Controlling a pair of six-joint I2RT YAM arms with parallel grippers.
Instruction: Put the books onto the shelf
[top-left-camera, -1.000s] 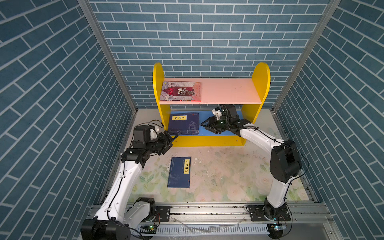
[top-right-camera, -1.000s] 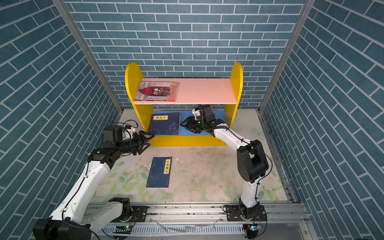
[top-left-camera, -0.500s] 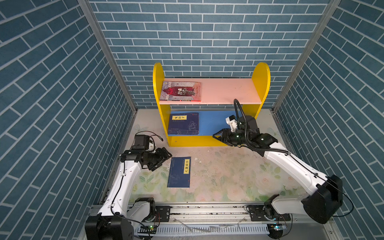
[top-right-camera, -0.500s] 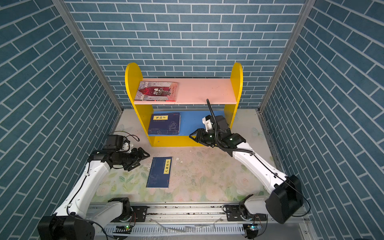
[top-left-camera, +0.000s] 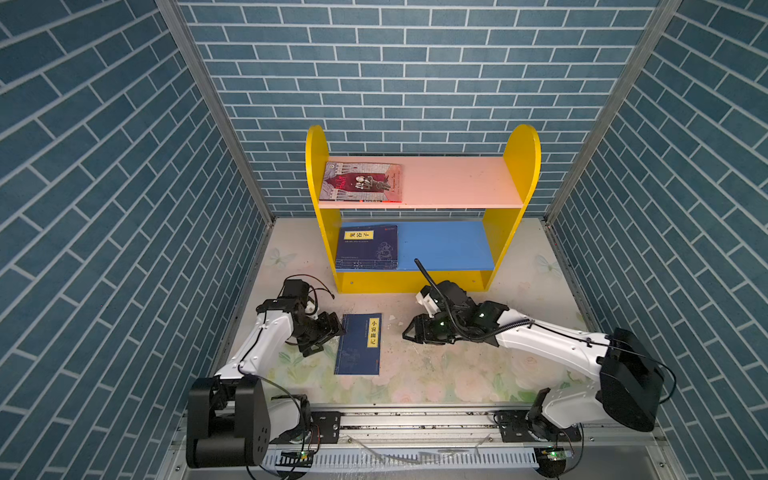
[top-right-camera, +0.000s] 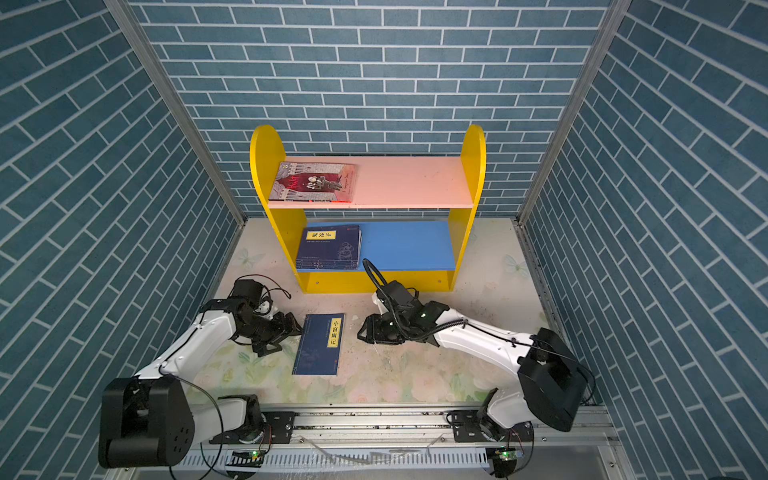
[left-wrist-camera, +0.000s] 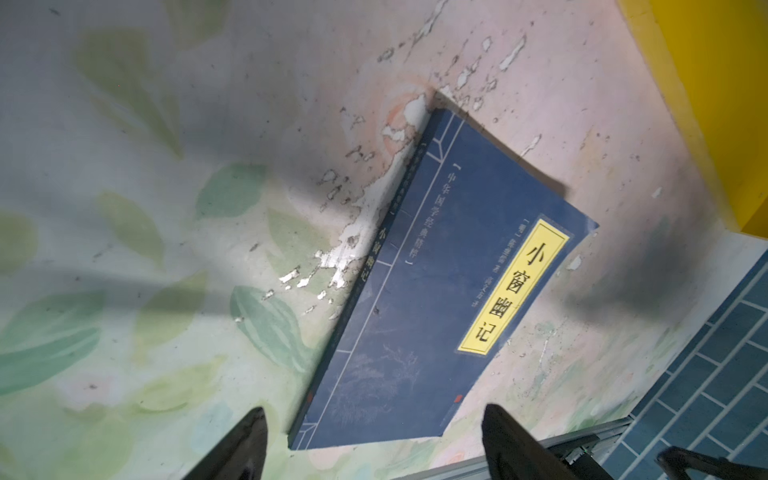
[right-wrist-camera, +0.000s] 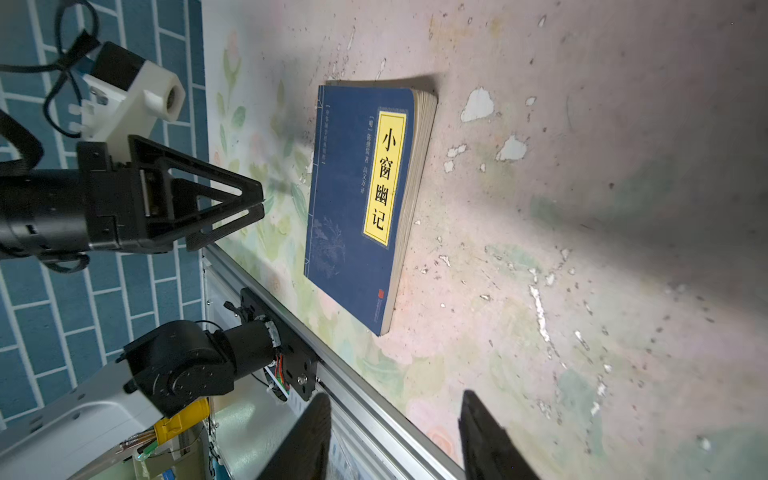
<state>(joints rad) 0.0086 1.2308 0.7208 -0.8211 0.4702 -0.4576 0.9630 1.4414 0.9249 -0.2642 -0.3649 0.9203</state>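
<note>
Navy paperback (top-left-camera: 358, 351): lies flat, cover up, on the floral-print tabletop (top-left-camera: 457, 374), in front of the shelf and clear of it. The cover is dark navy with one yellow vertical label near the fore edge. The label carries four black Chinese characters. A faint line drawing occupies the lower cover, and a small red seal marks one corner. The page block is cream. Count on the tabletop: one.

Left gripper (top-left-camera: 332, 340): positioned just beside the spine edge of this book; contact cannot be confirmed. Its fingers (left-wrist-camera: 239, 440) stand wide apart with nothing between them.

Right gripper (top-left-camera: 405, 334): positioned on the fore-edge side, pointing at the book, with a clear gap to it. Its fingers (right-wrist-camera: 307, 436) are parted and empty. Count of grippers: two.

Shelf (top-left-camera: 521, 166): one unit, standing against the back wall. It has two yellow round-topped sides, a yellow base and two boards.

Blue lower board (top-left-camera: 444, 245): carries a stack (top-left-camera: 368, 245) of navy books at its left end. The top cover shows a yellow horizontal label. The front edge shows several layers, but the exact count cannot be read.

Pink upper board (top-left-camera: 453, 183): carries one illustrated book (top-left-camera: 361, 183) in red, grey and pink. It lies flat at the left end.
</note>
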